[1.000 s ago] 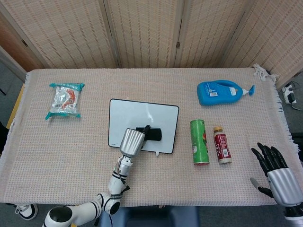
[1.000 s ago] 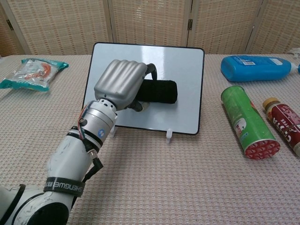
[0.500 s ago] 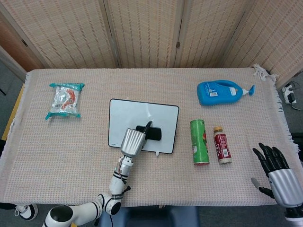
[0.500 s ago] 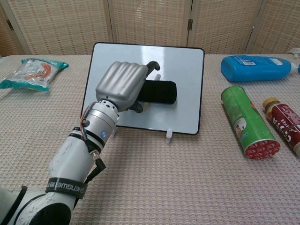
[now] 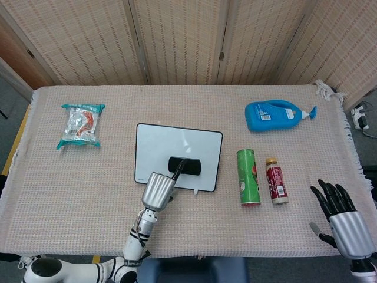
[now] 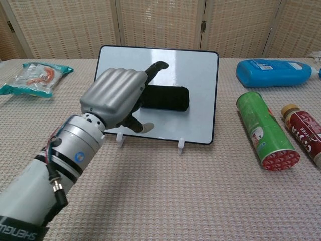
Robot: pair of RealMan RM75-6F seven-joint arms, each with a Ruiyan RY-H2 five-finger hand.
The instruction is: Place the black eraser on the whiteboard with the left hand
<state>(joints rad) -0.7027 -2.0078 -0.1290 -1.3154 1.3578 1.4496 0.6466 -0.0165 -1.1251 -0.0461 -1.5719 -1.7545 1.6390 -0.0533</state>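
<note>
The black eraser (image 5: 186, 165) (image 6: 169, 99) lies flat on the whiteboard (image 5: 159, 141) (image 6: 195, 70), near its middle. My left hand (image 5: 158, 190) (image 6: 114, 98) hovers at the board's near edge, just short of the eraser's left end. Its fingers are loosened and hold nothing; one finger points out over the board. In the chest view the hand hides the eraser's left end. My right hand (image 5: 339, 209) hovers at the table's near right corner with fingers spread and nothing in them; only the head view shows it.
A green can (image 5: 248, 175) (image 6: 263, 130) and a small red bottle (image 5: 275, 180) (image 6: 303, 133) lie right of the board. A blue bottle (image 5: 274, 115) (image 6: 273, 73) lies at the back right, a snack packet (image 5: 81, 125) (image 6: 32, 76) at the far left.
My left hand has let go of the eraser and drawn back toward the table's near edge, fingers loosening. The eraser stays on the whiteboard. The right hand barely moved.
</note>
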